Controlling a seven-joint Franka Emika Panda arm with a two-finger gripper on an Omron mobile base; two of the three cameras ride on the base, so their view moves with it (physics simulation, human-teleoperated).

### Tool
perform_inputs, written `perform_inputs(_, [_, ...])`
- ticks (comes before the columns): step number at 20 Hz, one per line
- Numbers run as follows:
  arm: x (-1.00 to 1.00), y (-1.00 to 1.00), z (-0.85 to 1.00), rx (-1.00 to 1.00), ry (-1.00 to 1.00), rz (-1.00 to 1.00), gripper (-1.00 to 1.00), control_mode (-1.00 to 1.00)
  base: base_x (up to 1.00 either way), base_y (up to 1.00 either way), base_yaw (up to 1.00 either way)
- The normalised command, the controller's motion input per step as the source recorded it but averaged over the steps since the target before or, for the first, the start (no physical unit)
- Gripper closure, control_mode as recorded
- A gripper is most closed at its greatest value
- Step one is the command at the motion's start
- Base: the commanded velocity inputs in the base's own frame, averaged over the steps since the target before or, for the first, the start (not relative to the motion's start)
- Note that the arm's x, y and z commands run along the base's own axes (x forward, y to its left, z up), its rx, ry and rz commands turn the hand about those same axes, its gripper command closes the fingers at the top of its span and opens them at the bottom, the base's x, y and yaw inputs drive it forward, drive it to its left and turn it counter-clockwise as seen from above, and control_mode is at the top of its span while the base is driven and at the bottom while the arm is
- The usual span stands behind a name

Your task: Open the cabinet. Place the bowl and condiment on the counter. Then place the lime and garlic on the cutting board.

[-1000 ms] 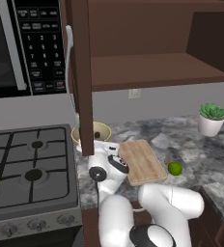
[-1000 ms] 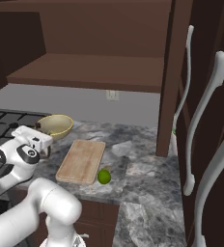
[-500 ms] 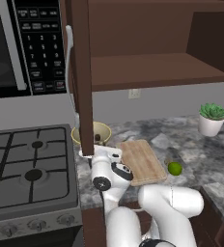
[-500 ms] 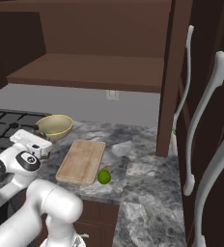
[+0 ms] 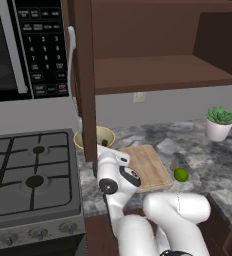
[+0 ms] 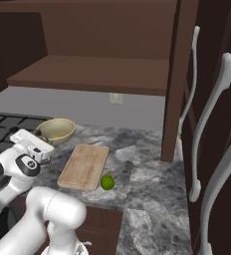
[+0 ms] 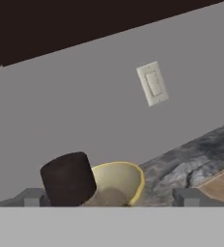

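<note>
The cabinet stands open, its dark door point(image 5: 85, 75) edge-on above the counter. A yellow bowl point(image 5: 106, 136) point(image 6: 56, 129) point(image 7: 119, 182) sits on the marble counter beside the stove. Just in front of it stands a dark cylindrical condiment point(image 7: 68, 179), upright and near the left fingertip. My gripper point(image 7: 109, 198) point(image 5: 107, 154) is open, low over the counter, with the condiment between its jaws and untouched. The wooden cutting board point(image 5: 148, 167) point(image 6: 85, 166) lies to the right. A lime point(image 5: 181, 174) point(image 6: 107, 182) rests on the counter off the board's right corner. The garlic is out of view.
A gas stove point(image 5: 33, 170) is to the left with a microwave point(image 5: 23, 45) above it. A potted plant point(image 5: 219, 122) stands at the back right. Tall cabinet doors with long handles point(image 6: 212, 124) close off the right side. A wall outlet point(image 7: 152, 83) is behind the bowl.
The jaws have opened a little wider around the condiment. The hand shifted slightly; bowl, lime and board stayed put.
</note>
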Motion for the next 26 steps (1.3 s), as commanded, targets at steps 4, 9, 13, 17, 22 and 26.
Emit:
perform_inputs(4, [-0.25,-0.09,0.36,0.11,0.04,-0.05,-1.0,-1.0,0.0,0.0,0.0])
perform_inputs(9, [-0.23,-0.01,0.32,0.1,0.01,-0.04,-1.0,-1.0,0.0,0.0,0.0])
perform_inputs(13, [-0.01,0.05,0.09,0.09,0.01,-0.04,-1.0,-1.0,0.0,0.0,0.0])
perform_inputs(17, [0.12,0.15,-0.2,0.08,0.01,-0.04,-1.0,-1.0,0.0,0.0,0.0])
perform_inputs(22, [0.21,0.18,-0.37,0.06,0.0,-0.04,-1.0,-1.0,0.0,0.0,0.0])
perform_inputs(26, [0.25,0.18,-0.44,0.08,0.0,-0.02,-1.0,-1.0,0.0,0.0,0.0])
